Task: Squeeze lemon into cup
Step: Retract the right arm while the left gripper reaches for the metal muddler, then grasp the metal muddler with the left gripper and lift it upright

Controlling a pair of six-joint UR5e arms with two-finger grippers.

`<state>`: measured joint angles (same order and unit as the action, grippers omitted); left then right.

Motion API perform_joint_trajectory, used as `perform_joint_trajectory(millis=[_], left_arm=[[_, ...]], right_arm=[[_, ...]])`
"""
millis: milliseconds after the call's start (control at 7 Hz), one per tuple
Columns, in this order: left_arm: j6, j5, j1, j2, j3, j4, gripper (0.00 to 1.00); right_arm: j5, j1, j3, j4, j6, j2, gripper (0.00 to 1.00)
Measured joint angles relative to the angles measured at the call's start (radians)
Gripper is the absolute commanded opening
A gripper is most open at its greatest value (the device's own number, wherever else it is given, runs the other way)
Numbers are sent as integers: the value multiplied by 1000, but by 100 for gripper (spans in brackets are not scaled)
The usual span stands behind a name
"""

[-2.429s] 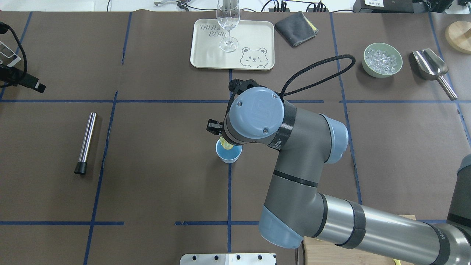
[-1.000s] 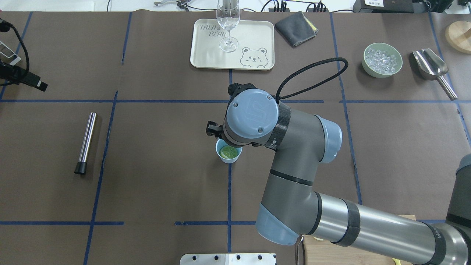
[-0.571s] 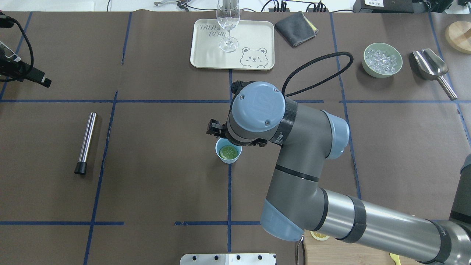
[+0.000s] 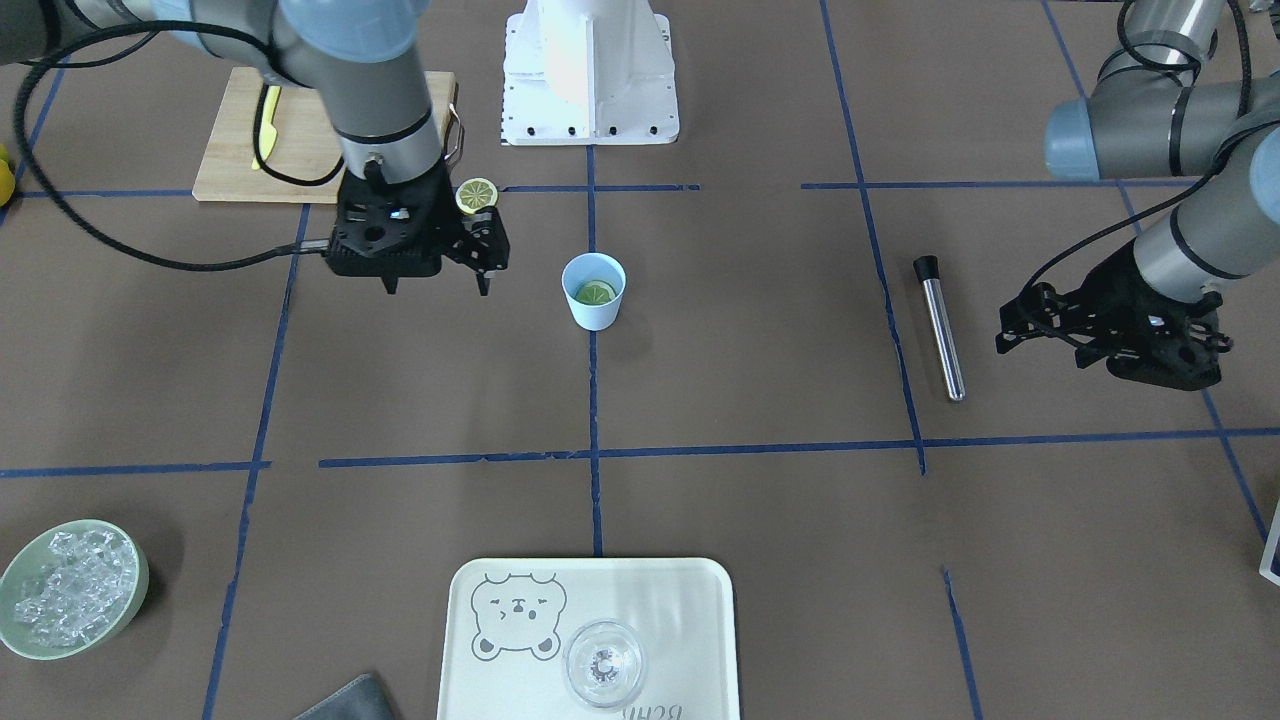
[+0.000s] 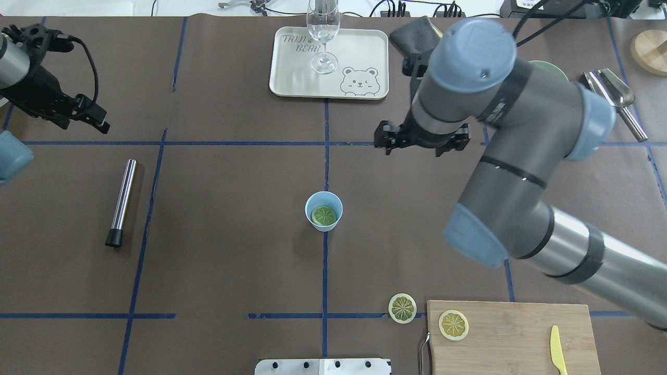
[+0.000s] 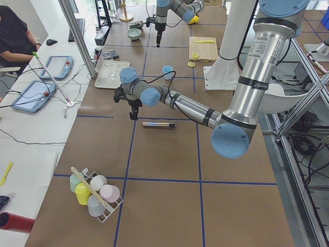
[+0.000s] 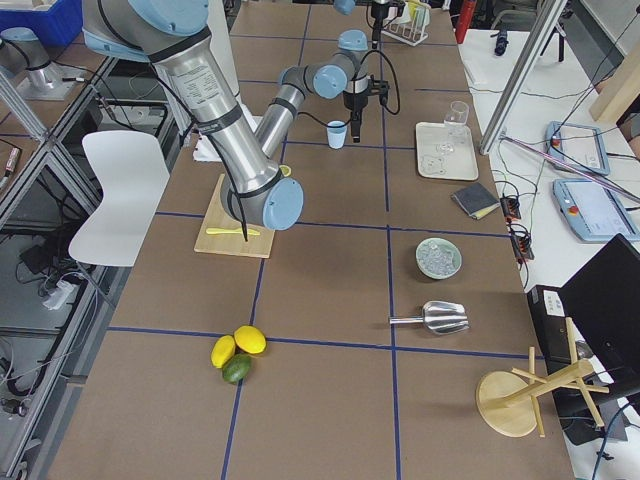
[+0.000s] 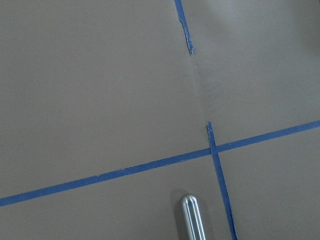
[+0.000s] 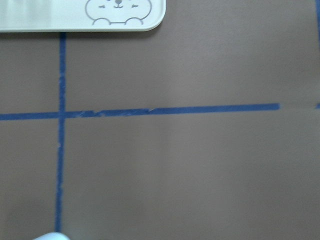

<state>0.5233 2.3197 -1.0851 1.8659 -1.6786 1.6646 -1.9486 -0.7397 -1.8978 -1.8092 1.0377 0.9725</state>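
The light-blue cup (image 5: 312,200) stands at the table's middle, and also shows in the front view (image 4: 593,312). One lemon slice (image 5: 324,214) lies flat inside it, also seen from the front (image 4: 596,293). My right gripper (image 5: 418,146) is open and empty, raised above the table, to the right of the cup and farther back. In the front view, the right gripper (image 4: 436,288) hangs left of the cup. My left gripper (image 4: 1040,325) is open and empty at the far left side, near the steel tube (image 5: 121,200).
A second lemon slice (image 5: 403,308) lies on the table beside the wooden board (image 5: 510,344). The board holds a third slice (image 5: 453,324) and a yellow knife (image 5: 557,350). A tray (image 5: 359,52) with a clear glass (image 5: 323,31) stands at the back. The ice bowl (image 4: 70,588) and a scoop (image 5: 612,94) are at the back right.
The right gripper, which held the lemon slice over the cup, let it drop in, then rose and moved back and right. The left arm came farther into view.
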Motion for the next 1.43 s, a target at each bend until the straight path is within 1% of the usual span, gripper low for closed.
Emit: perform_joint_trajectory(millis=[143, 286, 571, 714, 857, 1000, 1286, 1429], left_arm=[[32, -18, 21, 13, 2, -42, 100], [86, -28, 53, 15, 5, -57, 100], [149, -35, 116, 13, 36, -50, 100], [157, -36, 141, 13, 61, -35, 100], [159, -37, 160, 13, 85, -23, 100], [159, -37, 176, 13, 103, -9, 100], [159, -38, 193, 12, 144, 38, 100], [159, -38, 196, 12, 161, 54, 100]], right_arm=[[-54, -91, -7, -4, -141, 54, 100], [-100, -181, -4, -5, -290, 108, 100], [-187, -351, 20, -5, -563, 207, 100], [-230, -426, 36, -5, -672, 248, 100], [-265, -480, 46, -4, -739, 282, 100], [-284, -507, 50, -4, -758, 298, 100], [-284, -519, 56, 8, -749, 319, 100], [-280, -520, 57, 18, -746, 350, 100]])
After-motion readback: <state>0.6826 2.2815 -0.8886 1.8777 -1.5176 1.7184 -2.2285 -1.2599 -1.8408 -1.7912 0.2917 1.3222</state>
